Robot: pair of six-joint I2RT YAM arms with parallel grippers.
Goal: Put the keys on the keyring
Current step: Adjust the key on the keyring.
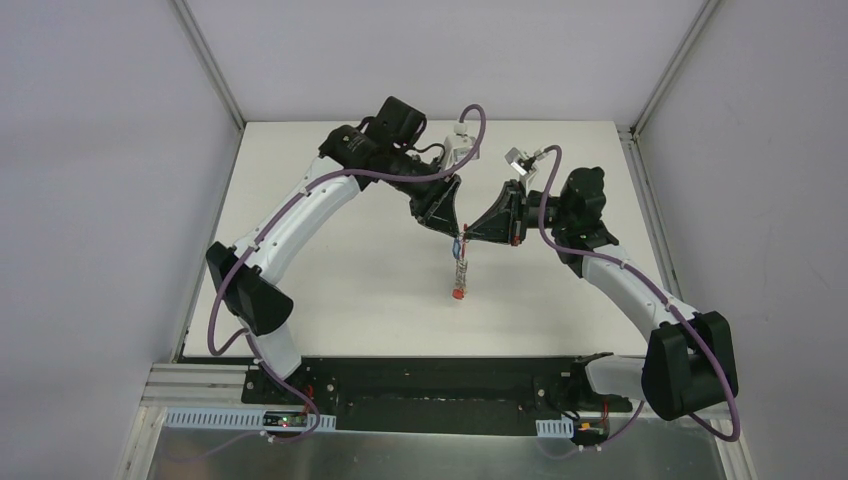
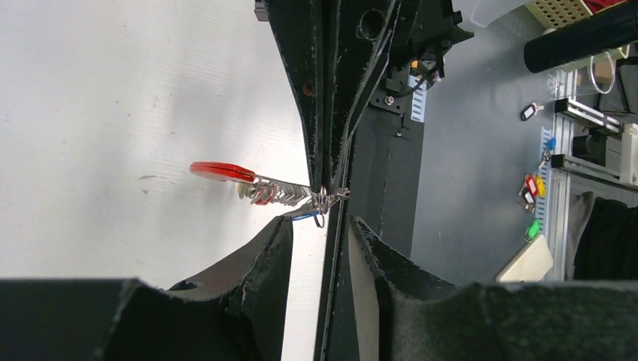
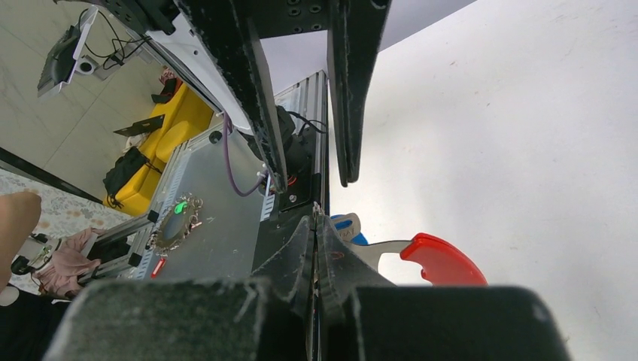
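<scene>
The keyring point(image 1: 459, 272) hangs upright above the table, its red half point(image 1: 458, 293) lowest and the grey half with metal clips above. My right gripper point(image 1: 470, 237) is shut on the keyring's top end. In the right wrist view point(image 3: 314, 219) the red half point(image 3: 440, 259) sticks out beside my shut fingers. A key with a blue tag point(image 3: 350, 226) sits at the grip point, also seen in the left wrist view point(image 2: 305, 216). My left gripper point(image 1: 447, 222) is open, its fingertips point(image 2: 290, 223) either side of the ring's top point(image 2: 322, 197). Other keys are in view on the bench.
The white table point(image 1: 350, 280) lies under both arms, with grey walls around it. A black base bar point(image 1: 430, 380) runs along the near edge. Beyond the table, the left wrist view shows a bench with small coloured tags point(image 2: 530, 188).
</scene>
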